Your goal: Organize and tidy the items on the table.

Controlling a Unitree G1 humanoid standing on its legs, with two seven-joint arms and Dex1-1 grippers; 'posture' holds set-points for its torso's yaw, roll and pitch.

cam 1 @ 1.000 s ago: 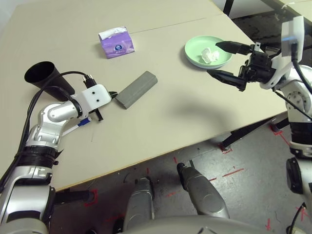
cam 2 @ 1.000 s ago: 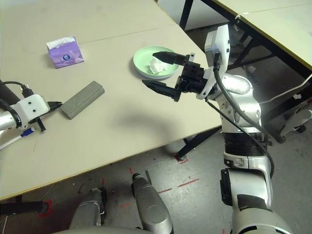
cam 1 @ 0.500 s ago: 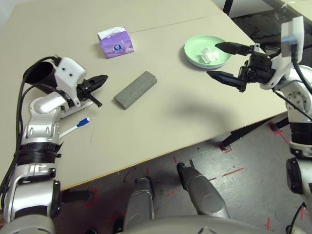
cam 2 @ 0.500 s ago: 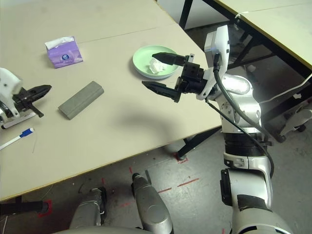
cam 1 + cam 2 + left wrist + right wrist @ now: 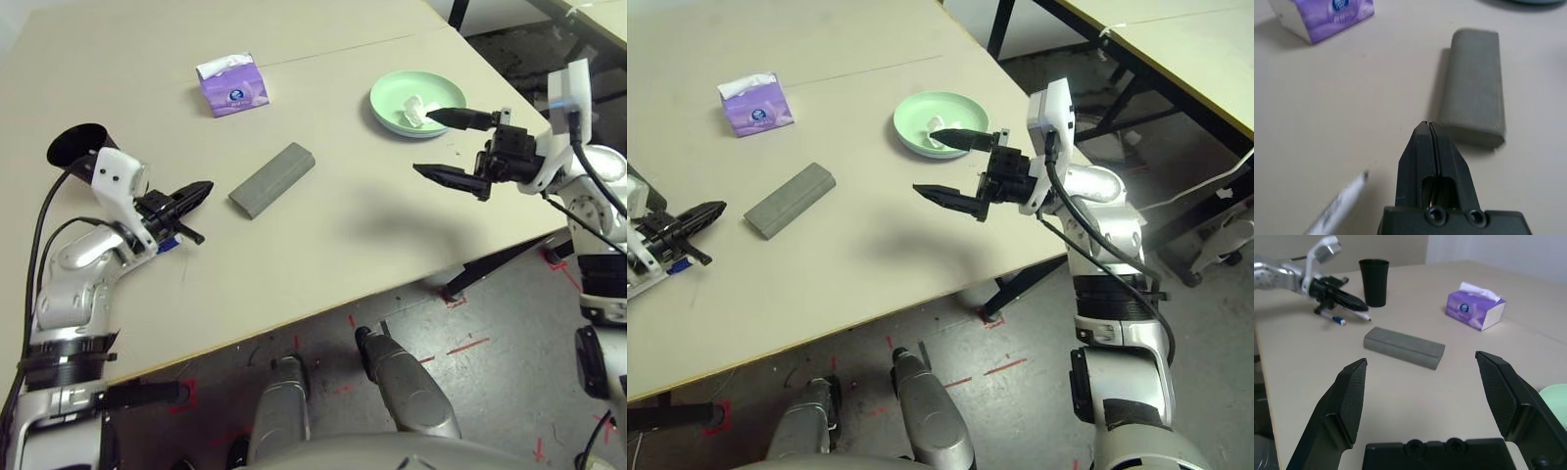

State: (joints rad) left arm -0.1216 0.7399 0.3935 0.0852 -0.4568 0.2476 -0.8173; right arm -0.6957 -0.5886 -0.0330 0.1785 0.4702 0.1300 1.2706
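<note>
Grey glasses case [image 5: 273, 179] lying diagonally, long axis toward clenched, empty left gripper [image 5: 199, 189]; right gripper [image 5: 443, 143] spread wide, empty.

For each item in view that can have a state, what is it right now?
Left gripper: jaws shut, empty.
Right gripper: jaws open, empty.
Grey glasses case: closed, lying flat.
Black cup: upright.
Green plate: holds crumpled tissue.
Tissue box: tissue sticking out.
</note>
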